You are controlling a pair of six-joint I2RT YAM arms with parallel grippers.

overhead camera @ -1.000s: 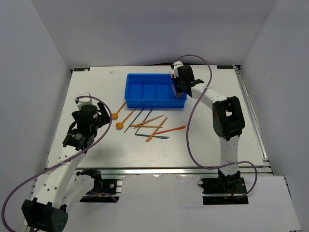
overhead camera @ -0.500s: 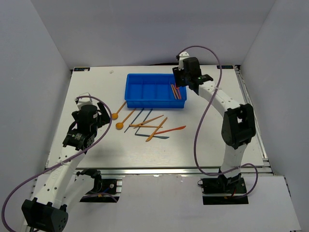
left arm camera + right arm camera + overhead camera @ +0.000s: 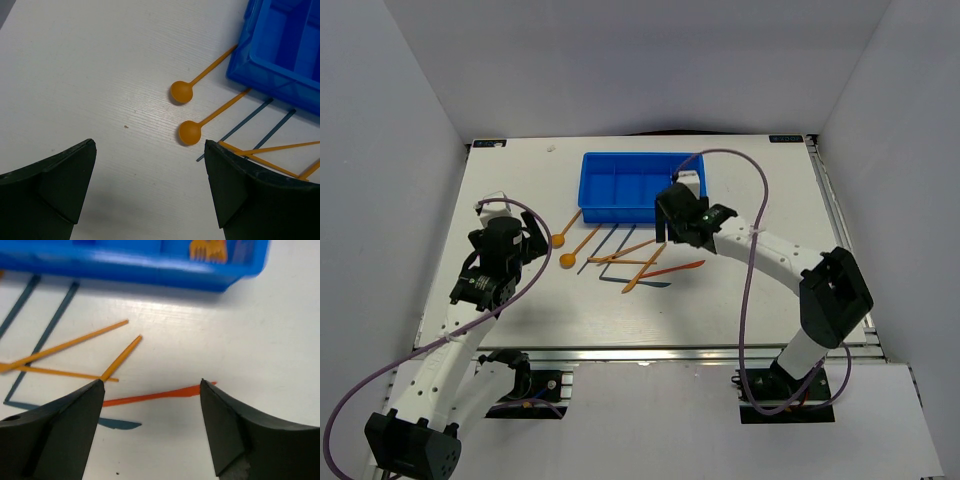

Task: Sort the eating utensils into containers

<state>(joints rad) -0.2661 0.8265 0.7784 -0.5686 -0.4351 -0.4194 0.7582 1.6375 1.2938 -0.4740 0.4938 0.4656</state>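
Observation:
The blue tray (image 3: 610, 214) with its containers lies at the back middle; the right wrist view shows its wall (image 3: 150, 270) and an orange fork (image 3: 207, 250) inside. Loose utensils lie in front of it: two orange spoons (image 3: 559, 238) (image 3: 568, 261), dark blue sticks (image 3: 603, 243), orange sticks (image 3: 630, 250), a red knife (image 3: 675, 268) and a dark blue knife (image 3: 650, 284). My right gripper (image 3: 670, 232) (image 3: 152, 382) hangs open and empty well above the table, behind the red knife (image 3: 155, 396) by the tray's front edge. My left gripper (image 3: 530, 238) (image 3: 149, 143) is open and empty, left of the spoons (image 3: 190, 132).
The right arm's purple cable (image 3: 745, 290) loops over the table's right half. White walls close in the table on three sides. The tray's right end is partly hidden behind my right gripper in the top view.
My right gripper has opened, left the tray's right compartment and swung forward and left over the loose utensils. The left arm has not moved.

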